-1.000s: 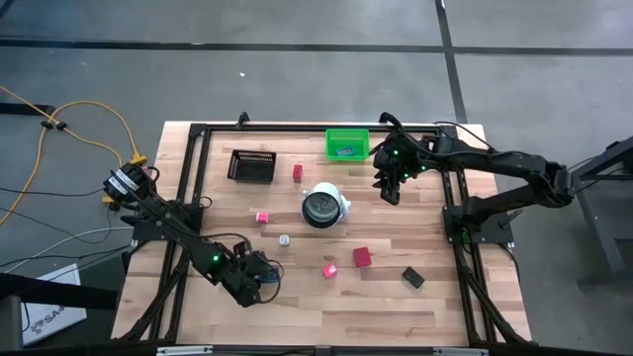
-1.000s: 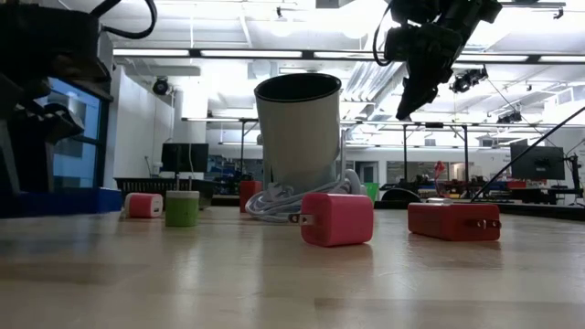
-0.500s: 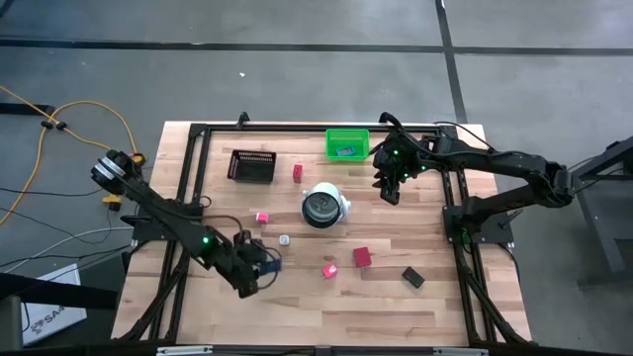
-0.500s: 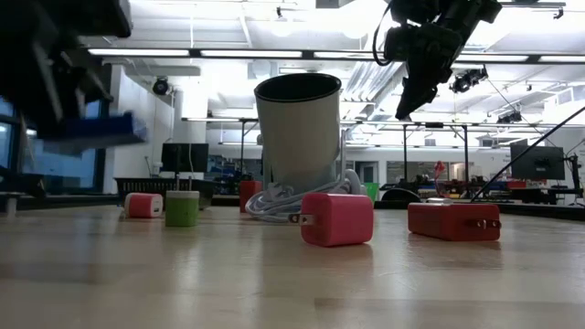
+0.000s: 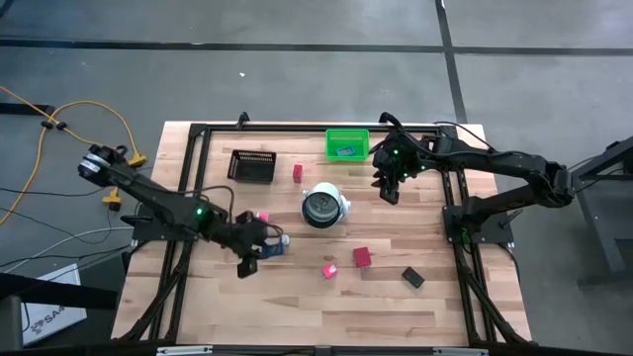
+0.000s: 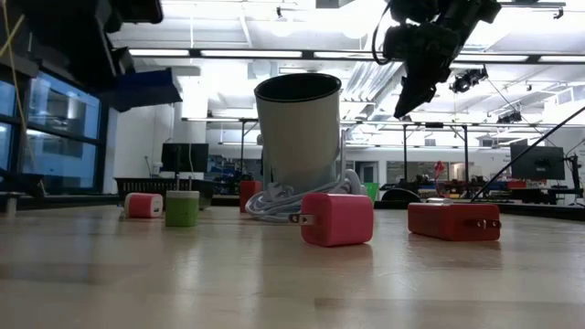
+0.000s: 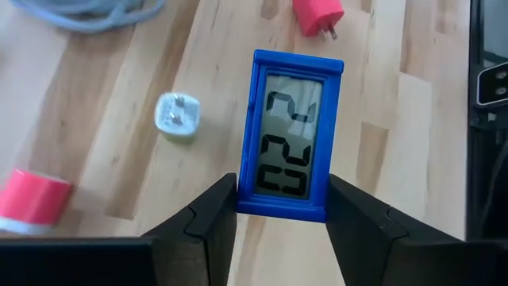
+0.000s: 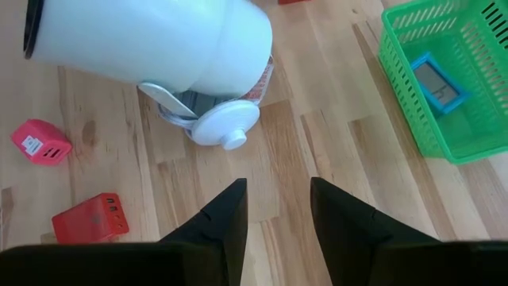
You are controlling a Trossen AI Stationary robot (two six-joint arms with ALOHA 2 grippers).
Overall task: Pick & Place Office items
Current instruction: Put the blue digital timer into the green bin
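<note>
My left gripper [image 5: 265,245] is shut on a blue flat rectangle with a grey number display [image 7: 290,135], held up over the table's near left part; it also shows in the low view [image 6: 144,89]. My right gripper [image 5: 389,190] hangs open and empty above the table, right of the green bin [image 5: 347,144], in which a blue rectangle [image 8: 436,83] lies. A white plug block [image 7: 176,117], pink blocks [image 5: 262,217] [image 5: 328,269], red blocks [image 5: 362,257] [image 5: 297,172] and a black piece [image 5: 412,278] rest on the wood. My left gripper pinches the blue rectangle's two long sides [image 7: 244,195] between its two fingers, near one short end. The fingers come from above and lie across it. The rectangle is lifted clear of the table, its display facing up toward the wrist.
A white cup-like object with a dark inside [image 5: 323,206] stands upright at the table's middle, a coiled cord under it. A black mesh tray [image 5: 252,165] stands at the far left. A black frame [image 5: 198,133] runs round the table's edges.
My left gripper has gone up and toward the far edge and the table's middle with the blue rectangle. The rectangle, low at the table a second ago, now hangs lifted clear, high in the low view.
</note>
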